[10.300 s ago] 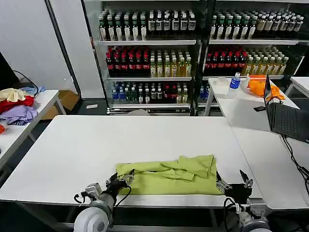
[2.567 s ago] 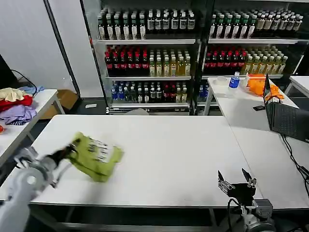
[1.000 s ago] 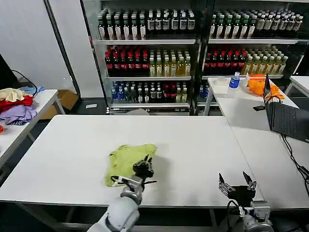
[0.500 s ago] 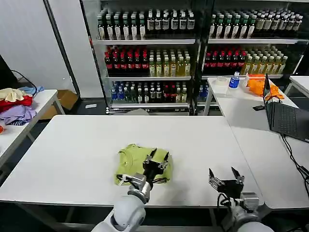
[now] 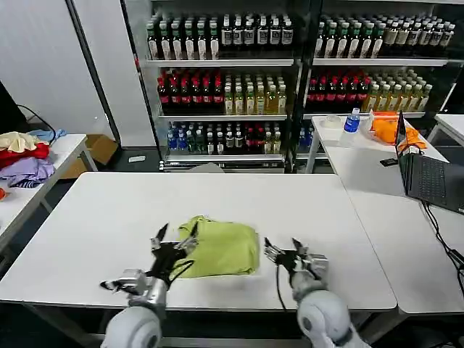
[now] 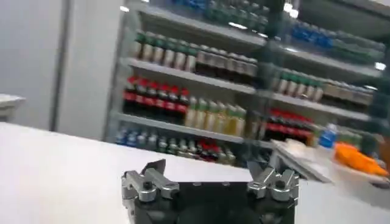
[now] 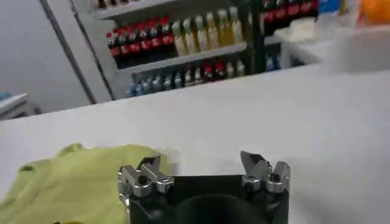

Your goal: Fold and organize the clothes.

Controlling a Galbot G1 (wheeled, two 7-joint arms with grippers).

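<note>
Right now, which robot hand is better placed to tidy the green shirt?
Probably the right gripper: its open fingers are lower and moving in towards the folded T-shirt. The left gripper, also open, is held higher up.

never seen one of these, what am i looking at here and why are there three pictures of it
This is a two-armed robot, photographed by its own cameras. The big picture comes from a camera on its head, looking down at a white table. The other two come from cameras on its wrists, so each shows that arm's own claw from behind.

On the table lies a folded lime T-shirt. The left gripper is held high near the shirt's left edge and the right gripper just off its right side. Both are open and hold nothing. The right wrist view shows the shirt to the left of its gripper.

Behind are shelves of drinks, a laptop on a side table, and a heap of other clothes.
</note>
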